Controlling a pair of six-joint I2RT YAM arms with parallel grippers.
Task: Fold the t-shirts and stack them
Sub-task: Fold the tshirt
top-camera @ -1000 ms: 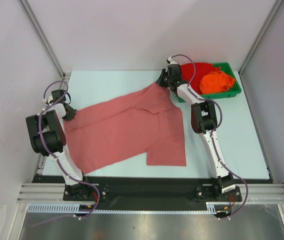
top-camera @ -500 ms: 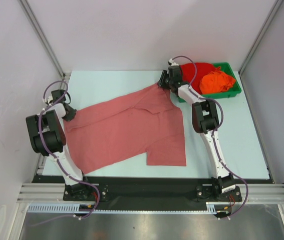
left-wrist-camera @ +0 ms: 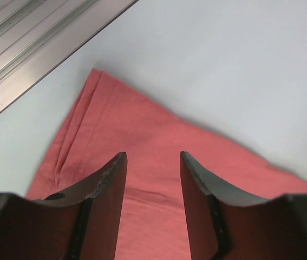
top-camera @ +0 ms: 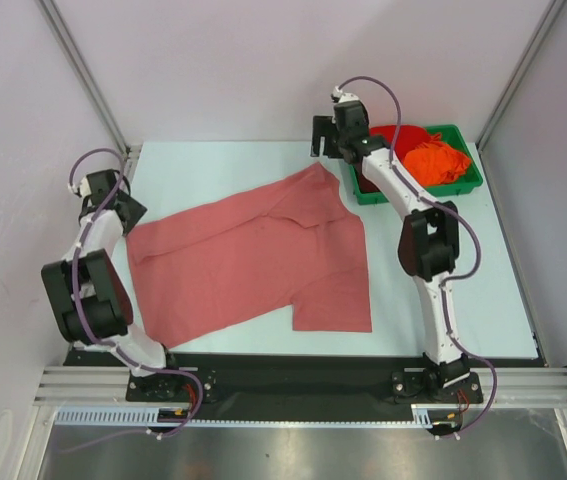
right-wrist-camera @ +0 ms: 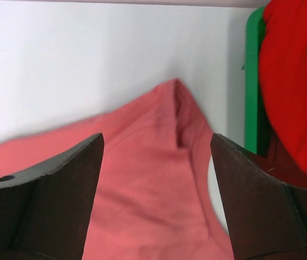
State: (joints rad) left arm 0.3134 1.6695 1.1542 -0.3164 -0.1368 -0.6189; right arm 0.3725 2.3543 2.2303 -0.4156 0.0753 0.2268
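The salmon t-shirt lies spread flat across the middle of the table. My left gripper is open and hovers just over the shirt's far-left corner, with nothing between its fingers. My right gripper is wide open above the shirt's far-right corner, also holding nothing. The bright red t-shirt and the orange t-shirt lie bunched in the green tray. In the right wrist view the red t-shirt fills the right edge, behind the tray's rim.
The green tray stands at the back right, close beside my right gripper. An aluminium rail runs along the table's left edge near my left gripper. White walls enclose the table on three sides.
Both grippers have opened and let go of the salmon shirt's far corners. Both have risen and drawn back off the cloth. The shirt stays flat.
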